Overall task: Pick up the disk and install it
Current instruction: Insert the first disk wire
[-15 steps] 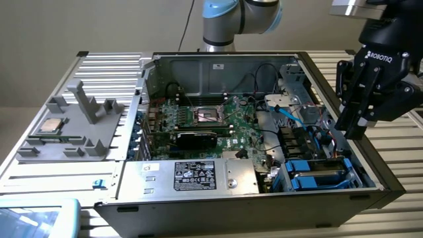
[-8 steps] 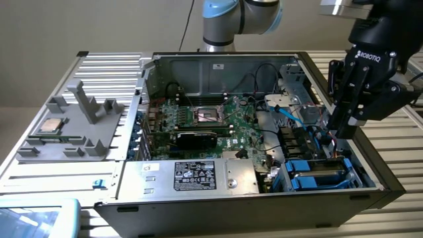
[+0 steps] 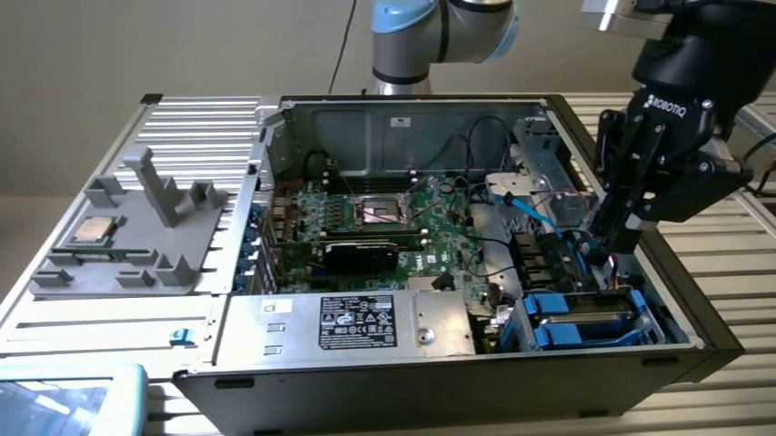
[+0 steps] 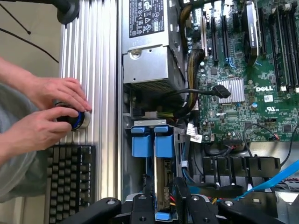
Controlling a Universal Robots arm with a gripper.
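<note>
Gripper (image 3: 616, 238) (image 4: 163, 208) reaches down into the open computer case (image 3: 715, 338), at the drive bay (image 3: 582, 320) in the corner. Whether its grip is clenched or slack, cannot tell. The disk (image 4: 163, 179) stands on edge in the bay directly under the gripper, in line with it. Its blue carrier tab (image 4: 164, 141) is at the end away from the wrist, and a second blue tab (image 4: 141, 141) sits just beside that one. Judgement: this is the install step, not the pick-up. The disk is at or in its slot, but how deep it sits cannot be told. Any further motion here calls for a straight line along the slot with no twist, since the neighbouring carrier is touching or nearly so. Room is tight. Black cable bundles (image 4: 190, 95) cross just beyond the tabs. A light-blue data cable (image 3: 533, 211) (image 4: 276, 179) runs close by on the motherboard (image 3: 401, 222) (image 4: 254, 93) side. The case wall is just beside the gripper on the other side. The only open way looks to be straight up out of the case. The power supply (image 3: 363, 322) (image 4: 148, 56) lies farther along the same wall. Outside the case, a person's hands (image 4: 49, 114) rest on a round knob (image 4: 77, 119) on the ribbed table (image 4: 100, 70), with a keyboard (image 4: 70, 184) near them; I judge them well clear of the bay. A grey fixture (image 3: 140, 241) holding a small chip (image 3: 94, 230) sits far off at the exterior view's left.
</note>
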